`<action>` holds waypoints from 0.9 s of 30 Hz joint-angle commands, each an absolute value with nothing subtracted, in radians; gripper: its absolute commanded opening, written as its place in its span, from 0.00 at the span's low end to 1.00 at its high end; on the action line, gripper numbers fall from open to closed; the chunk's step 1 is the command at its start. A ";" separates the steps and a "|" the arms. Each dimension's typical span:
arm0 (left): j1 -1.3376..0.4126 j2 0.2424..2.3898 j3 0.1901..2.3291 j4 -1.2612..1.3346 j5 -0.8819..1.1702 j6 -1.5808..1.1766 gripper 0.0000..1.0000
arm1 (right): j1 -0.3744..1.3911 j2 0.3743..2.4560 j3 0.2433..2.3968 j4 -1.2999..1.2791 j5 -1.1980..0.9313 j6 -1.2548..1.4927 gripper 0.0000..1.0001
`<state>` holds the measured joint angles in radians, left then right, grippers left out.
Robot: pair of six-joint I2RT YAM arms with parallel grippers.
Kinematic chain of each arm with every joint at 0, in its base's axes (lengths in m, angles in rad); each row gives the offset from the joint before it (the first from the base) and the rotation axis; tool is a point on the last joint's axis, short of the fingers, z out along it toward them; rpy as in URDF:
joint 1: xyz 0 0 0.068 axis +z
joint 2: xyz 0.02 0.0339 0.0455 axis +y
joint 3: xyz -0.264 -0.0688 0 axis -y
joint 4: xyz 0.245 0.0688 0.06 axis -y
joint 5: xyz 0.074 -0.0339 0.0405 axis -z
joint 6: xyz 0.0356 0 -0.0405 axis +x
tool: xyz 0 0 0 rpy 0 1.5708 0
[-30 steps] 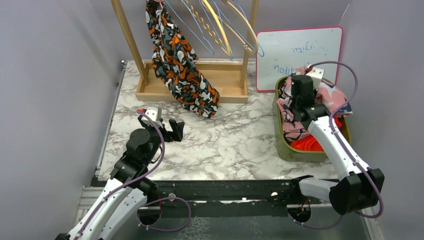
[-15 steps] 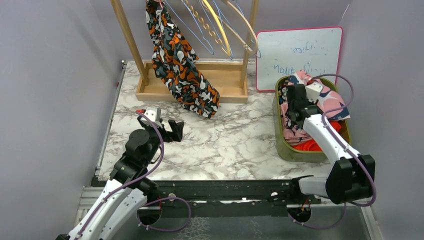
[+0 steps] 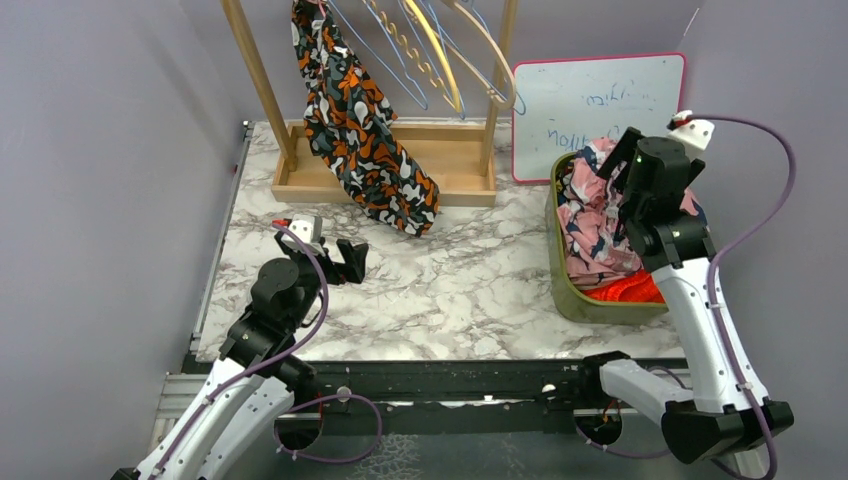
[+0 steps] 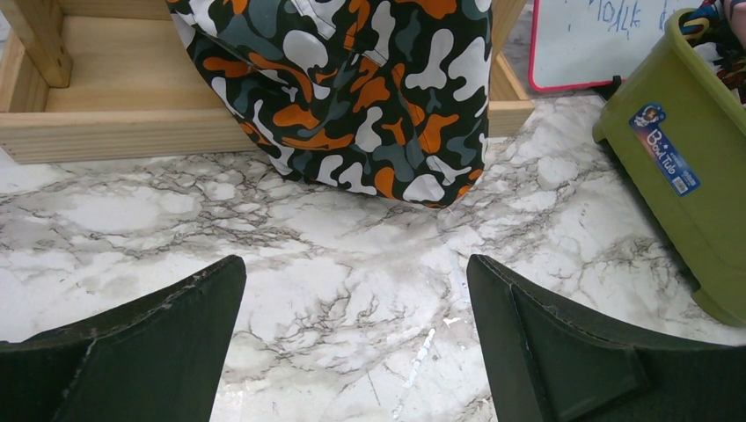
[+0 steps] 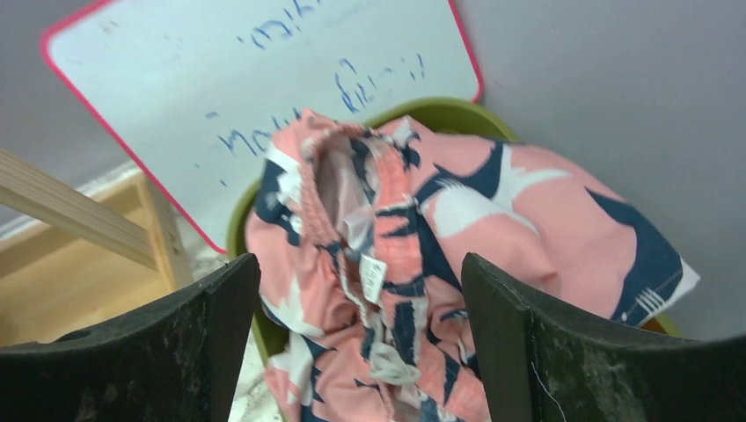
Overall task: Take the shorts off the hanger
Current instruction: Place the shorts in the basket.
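Above bin (image 3: 600, 306), right claw (image 5: 361, 352) poised, spread

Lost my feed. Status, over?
Left pincer open, empty. Right pincer open above pink shorts in green bin. Blotch-print shorts hanging on wooden rack. No obstruction seen.

The left arm (image 3: 215, 415) and right arm (image 3: 700, 310) wear white shells between black joint housings. A lavender cable (image 3: 325, 285) loops along each. Each wrist carries a white block (image 3: 308, 229). The left claw (image 4: 352, 272) and right claw (image 5: 361, 264) have matte black, wedge-shaped fingers (image 4: 149, 343) with scuffed edges.
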<state>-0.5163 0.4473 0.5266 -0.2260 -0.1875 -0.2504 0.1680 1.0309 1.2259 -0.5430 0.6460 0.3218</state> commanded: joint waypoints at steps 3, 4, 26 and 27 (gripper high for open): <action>-0.511 0.457 0.547 -0.221 -0.189 -0.255 0.99 | 0.158 1.130 1.304 -0.423 0.572 0.231 0.83; -0.511 0.455 0.547 -0.221 -0.189 -0.255 0.99 | 0.159 1.156 1.304 -0.395 0.574 0.222 0.82; -0.511 0.483 0.545 -0.249 -0.273 -0.260 0.99 | 0.092 1.259 1.240 -0.478 0.267 0.288 0.82; -0.511 0.492 0.550 -0.259 -0.295 -0.264 0.99 | 0.092 1.224 1.230 -0.467 0.244 0.282 0.84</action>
